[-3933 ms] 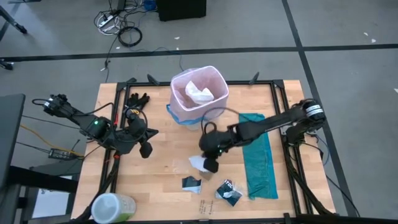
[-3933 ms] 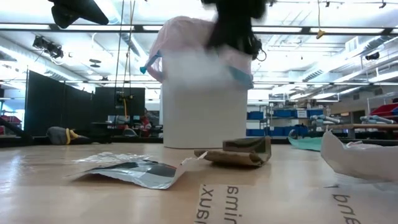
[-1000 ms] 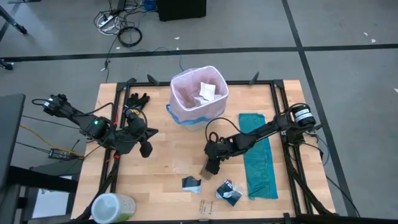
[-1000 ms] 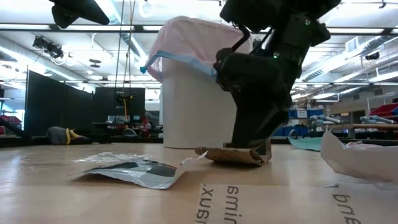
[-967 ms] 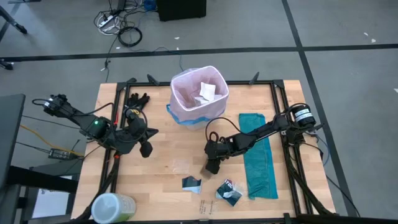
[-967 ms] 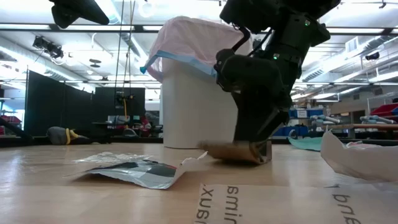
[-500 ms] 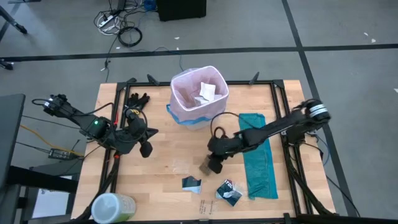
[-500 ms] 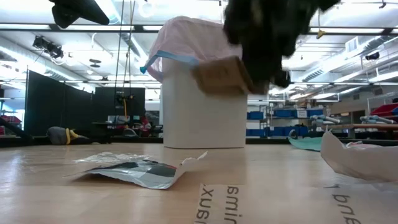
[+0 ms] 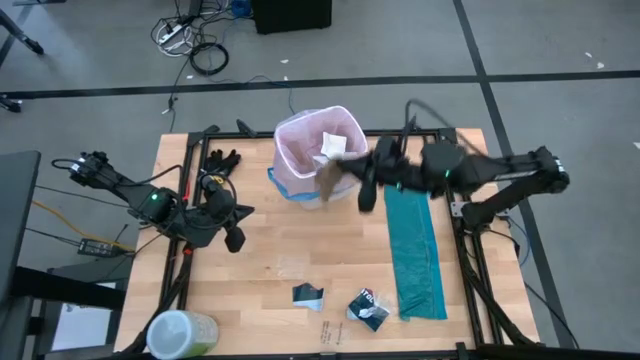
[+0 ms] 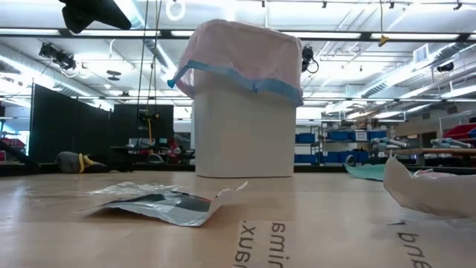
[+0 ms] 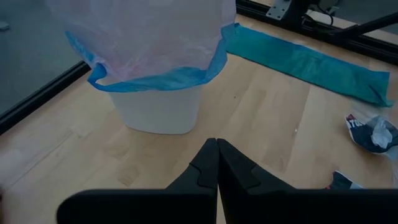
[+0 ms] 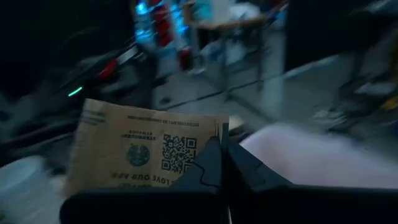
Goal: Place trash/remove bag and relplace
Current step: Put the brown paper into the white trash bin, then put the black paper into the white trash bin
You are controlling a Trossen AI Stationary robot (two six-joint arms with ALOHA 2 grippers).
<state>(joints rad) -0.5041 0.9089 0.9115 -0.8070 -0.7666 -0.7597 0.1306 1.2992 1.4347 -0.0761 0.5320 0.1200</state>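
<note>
A white bin (image 9: 318,160) lined with the pale pink bag (image 9: 300,150), blue band at its rim (image 11: 155,79), stands at the table's far middle, with crumpled white paper (image 9: 330,147) inside. My right gripper (image 9: 352,180) is raised beside the bin's right rim, shut on a brown cardboard bit (image 9: 328,180). More trash lies near the front edge: two black-and-white packets (image 9: 308,296) (image 9: 368,308) and a clear wrapper (image 9: 290,265). At the table's left my left gripper (image 9: 235,240) is shut, with nothing in it. My right gripper pinches the brown cardboard bit by one edge (image 12: 210,142) between its two fingers. The fingers come about level from the table's right. The printed face (image 12: 143,155) sticks out past the fingertips toward the bin, lifted clear of the table.
A folded teal-green bag (image 9: 412,250) lies along the table's right side. A black glove (image 9: 222,160) lies at the far left, and a pale green roll (image 9: 180,333) sits at the near-left corner. Bare wood lies between the bin and the packets.
My right gripper has shut on the cardboard bit where it lay on the table. It has lifted the bit clear and carried it up and toward the far edge, to the bin's right rim. Its fingers have tipped from pointing down to about level.
</note>
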